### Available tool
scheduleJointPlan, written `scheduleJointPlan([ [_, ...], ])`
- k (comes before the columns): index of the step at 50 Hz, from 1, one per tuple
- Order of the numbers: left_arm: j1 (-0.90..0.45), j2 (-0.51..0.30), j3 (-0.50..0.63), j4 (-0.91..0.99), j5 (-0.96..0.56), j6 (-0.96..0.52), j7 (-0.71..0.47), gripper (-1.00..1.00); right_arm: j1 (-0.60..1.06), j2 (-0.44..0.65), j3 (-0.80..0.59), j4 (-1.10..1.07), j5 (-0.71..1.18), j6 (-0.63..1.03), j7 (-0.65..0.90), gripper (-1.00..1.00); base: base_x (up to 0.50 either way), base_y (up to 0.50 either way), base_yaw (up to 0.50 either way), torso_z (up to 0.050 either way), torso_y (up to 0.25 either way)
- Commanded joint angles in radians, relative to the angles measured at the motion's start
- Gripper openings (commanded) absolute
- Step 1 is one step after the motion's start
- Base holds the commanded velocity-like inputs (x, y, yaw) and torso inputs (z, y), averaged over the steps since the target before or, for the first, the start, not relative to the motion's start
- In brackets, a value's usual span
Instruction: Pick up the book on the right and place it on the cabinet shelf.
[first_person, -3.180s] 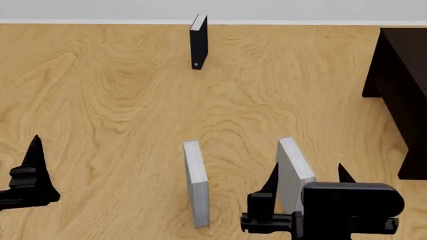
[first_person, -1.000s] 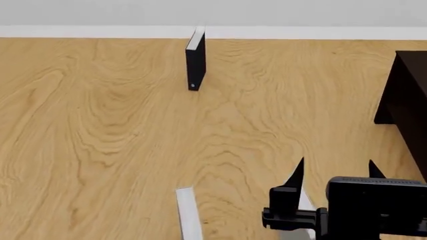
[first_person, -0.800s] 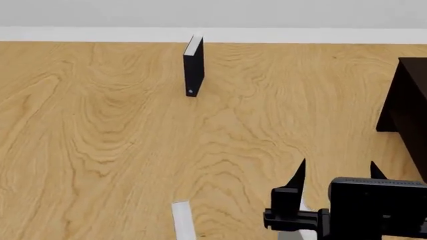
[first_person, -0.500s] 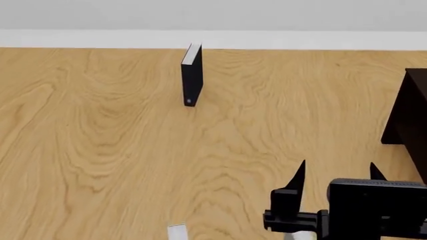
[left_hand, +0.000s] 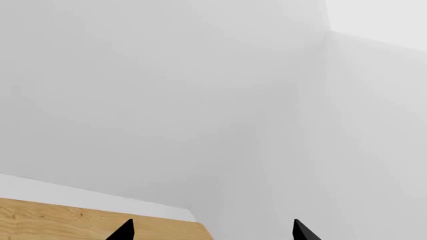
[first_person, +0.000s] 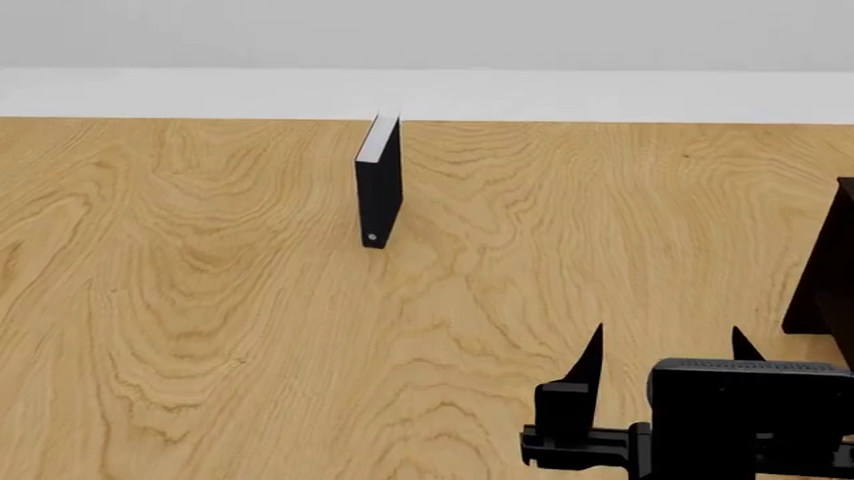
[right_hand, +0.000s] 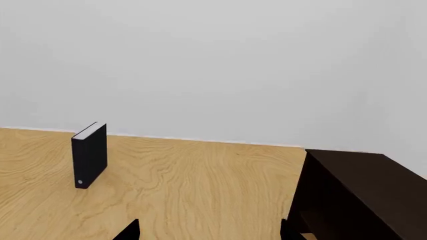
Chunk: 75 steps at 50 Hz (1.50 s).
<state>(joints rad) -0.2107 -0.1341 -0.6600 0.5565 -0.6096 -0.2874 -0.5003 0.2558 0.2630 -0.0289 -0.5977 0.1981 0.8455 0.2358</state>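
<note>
Book hidden, right jaws near cabinet shelf (first_person: 827, 280)

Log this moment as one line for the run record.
right tool: jaws apart, grip not visible | grey book: out of view | black book: upright on table | cabinet: at right | left tool: open

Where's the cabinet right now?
The cabinet sits at the head view's far right edge, beyond the right gripper; the right wrist view shows it too.

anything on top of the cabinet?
The cabinet's visible top board is bare in the right wrist view. Its far right part is out of frame, and its inner shelves cannot be seen.
</note>
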Motion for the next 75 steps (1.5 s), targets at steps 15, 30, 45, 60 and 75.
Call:
scheduleJointPlan([
  [15, 0.007, -0.019, 0.012, 0.009, -0.013, 0.002, -0.025, 1.0, -0.004, 0.005, 0.008, -0.01, 0.02, 0.013, 0.007, 1.0, 0.24, 0.0, 0.0, 0.0, 0.001],
  [30, 0.01, -0.025, 0.018, 0.001, -0.016, 0.013, -0.029, 1.0, -0.003, 0.009, 0.003, 0.001, 0.026, 0.025, 0.012, 1.0, 0.17, -0.02, 0.0, 0.0, 0.001],
  [45, 0.03, -0.009, 0.027, -0.031, -0.005, 0.062, -0.004, 1.0, -0.004, 0.009, 0.008, 0.005, 0.034, 0.028, 0.02, 1.0, 0.0, -0.19, 0.0, 0.0, 0.0],
  [60, 0.02, -0.037, 0.028, 0.0, -0.03, 0.023, -0.046, 1.0, -0.005, 0.013, 0.002, 0.003, 0.039, 0.032, 0.025, 1.0, 0.0, -0.17, 0.0, 0.0, 0.0],
  [75, 0.023, -0.043, 0.035, -0.003, -0.033, 0.031, -0.051, 1.0, -0.007, 0.017, -0.011, -0.006, 0.044, 0.038, 0.029, 1.0, 0.0, -0.05, 0.0, 0.0, 0.0],
])
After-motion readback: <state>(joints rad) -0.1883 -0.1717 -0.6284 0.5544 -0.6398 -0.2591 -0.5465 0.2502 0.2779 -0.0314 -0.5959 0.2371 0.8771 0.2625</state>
